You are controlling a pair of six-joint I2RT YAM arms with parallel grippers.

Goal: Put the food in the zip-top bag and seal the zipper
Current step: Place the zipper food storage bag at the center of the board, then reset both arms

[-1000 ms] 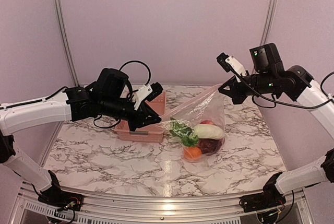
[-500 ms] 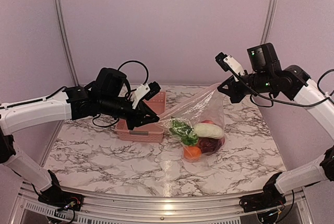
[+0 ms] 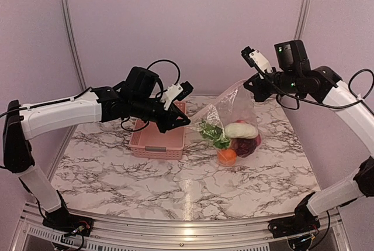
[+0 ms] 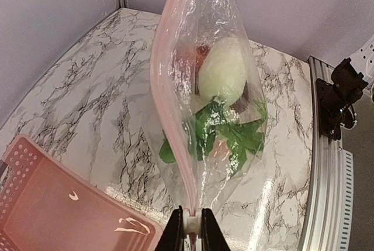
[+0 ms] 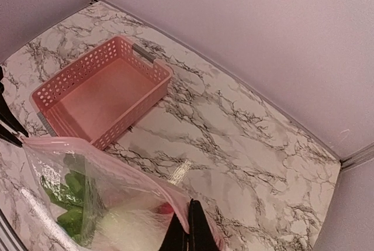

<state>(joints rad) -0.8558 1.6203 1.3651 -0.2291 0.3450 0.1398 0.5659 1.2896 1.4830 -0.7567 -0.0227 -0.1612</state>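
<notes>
Left gripper (image 4: 188, 230) and right gripper (image 5: 188, 229) each pinch one end of the zip-top bag (image 3: 232, 106) mouth. Food (image 3: 241, 131) bagged, basket (image 5: 99, 96) empty. Zipper (image 4: 166, 81) seal unconfirmed, probably what's left.

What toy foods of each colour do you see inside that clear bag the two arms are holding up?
Leafy green toy: 1
White toy: 1
Dark purple toy: 1
Orange toy: 1
Red toy: 1 that shows for sure
Total: 5 visible in the bag; others may be hidden behind these.
</notes>
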